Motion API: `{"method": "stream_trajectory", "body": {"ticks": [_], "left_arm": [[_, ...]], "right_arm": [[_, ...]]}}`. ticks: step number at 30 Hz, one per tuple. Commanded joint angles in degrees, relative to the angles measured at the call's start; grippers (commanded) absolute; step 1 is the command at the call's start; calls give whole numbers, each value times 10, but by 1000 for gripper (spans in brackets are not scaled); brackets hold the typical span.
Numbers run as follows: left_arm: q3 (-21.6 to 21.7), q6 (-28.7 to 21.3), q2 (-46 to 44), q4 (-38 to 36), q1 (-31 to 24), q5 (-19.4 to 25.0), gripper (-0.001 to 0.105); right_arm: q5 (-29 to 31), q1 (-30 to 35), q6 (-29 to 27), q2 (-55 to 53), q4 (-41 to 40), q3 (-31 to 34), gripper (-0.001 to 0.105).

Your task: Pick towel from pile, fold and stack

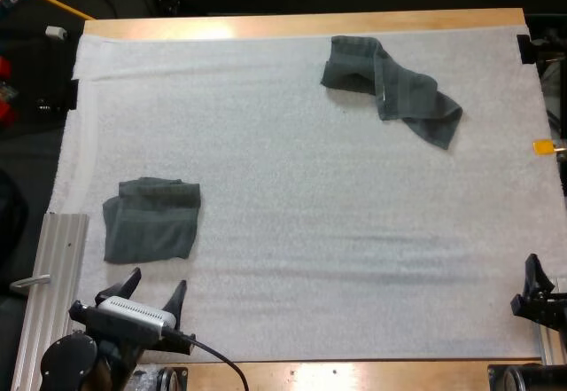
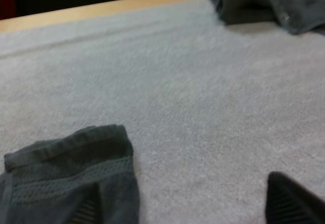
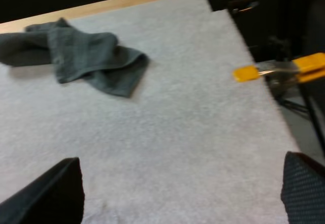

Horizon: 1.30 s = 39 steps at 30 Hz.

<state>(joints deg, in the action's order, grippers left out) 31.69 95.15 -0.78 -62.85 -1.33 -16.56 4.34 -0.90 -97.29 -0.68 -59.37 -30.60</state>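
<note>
Shows left tool (image 1: pixel 158 281) gaping, empty, folded towel (image 1: pixel 151 219) just ahead of it; finds right tool (image 3: pixel 180 158) gaping too, crumpled towel (image 1: pixel 390 85) well ahead, off to its left, on white mat (image 1: pixel 310 231).

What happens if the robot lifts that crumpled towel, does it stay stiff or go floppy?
Probably floppy: the crumpled towel lies in soft twists and folds, so it would likely dangle from a pinch. It looks thin, so probably light. Pushed along the white mat, it would likely bunch up, not roll.
</note>
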Motion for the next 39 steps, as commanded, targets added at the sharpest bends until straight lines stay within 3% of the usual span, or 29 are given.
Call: {"method": "stream_trajectory", "body": {"ticks": [1,10,24,31,39], "left_arm": [[4,-3,-57,9,3,-10,70],[38,1,-7,45,32,-28,70],[117,-2,123,81,122,-38,70],[125,-2,158,92,130,-50,70],[125,-2,166,92,130,-51,70]], "right_arm": [[-17,1,-5,-9,-1,-9,77],[-69,1,-35,68,-1,-78,77],[-245,1,-45,194,-1,-206,77],[-261,1,-39,267,11,-228,77],[-248,1,33,412,102,-228,77]]}}
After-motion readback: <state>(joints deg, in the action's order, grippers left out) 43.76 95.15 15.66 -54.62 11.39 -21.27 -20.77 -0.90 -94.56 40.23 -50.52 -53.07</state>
